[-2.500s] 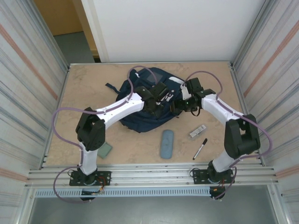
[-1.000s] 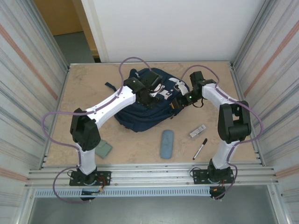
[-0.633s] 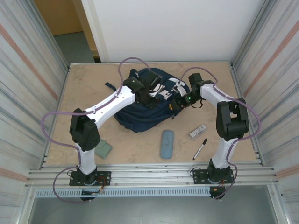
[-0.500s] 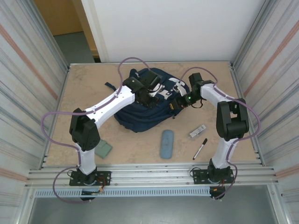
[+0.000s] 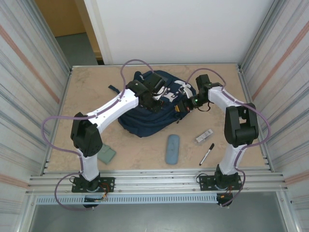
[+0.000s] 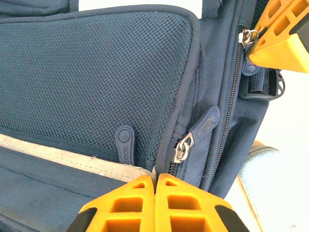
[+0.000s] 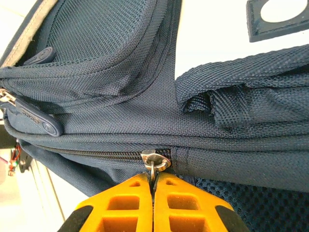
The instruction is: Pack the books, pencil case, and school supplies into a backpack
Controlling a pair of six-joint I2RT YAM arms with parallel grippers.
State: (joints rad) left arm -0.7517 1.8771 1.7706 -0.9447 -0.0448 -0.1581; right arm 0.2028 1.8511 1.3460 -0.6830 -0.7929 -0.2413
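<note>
The navy backpack [image 5: 145, 118] lies at the middle back of the table. My left gripper [image 5: 159, 100] is over its top, shut [image 6: 155, 175] on the seam by the mesh pocket and light stripe [image 6: 58, 155]. My right gripper [image 5: 181, 107] is at its right side, shut [image 7: 153, 180] on the metal zipper pull [image 7: 155, 159] of the main zipper. On the table in front lie the blue-grey pencil case [image 5: 172, 149], the black marker [image 5: 207, 154], the silvery bar [image 5: 204, 135] and the grey-green pad [image 5: 107, 154]. The books are out of view.
Metal walls close in the table [image 5: 87, 96] on the left and right, and a rail runs along the near edge. A loose dark strap [image 5: 114, 89] trails left of the backpack. Another zipper pull [image 6: 203, 126] hangs near my left fingers.
My right gripper has closed its jaws on the zipper pull at the backpack's right side. Before that, both arms were already over the backpack. The left gripper stayed shut.
</note>
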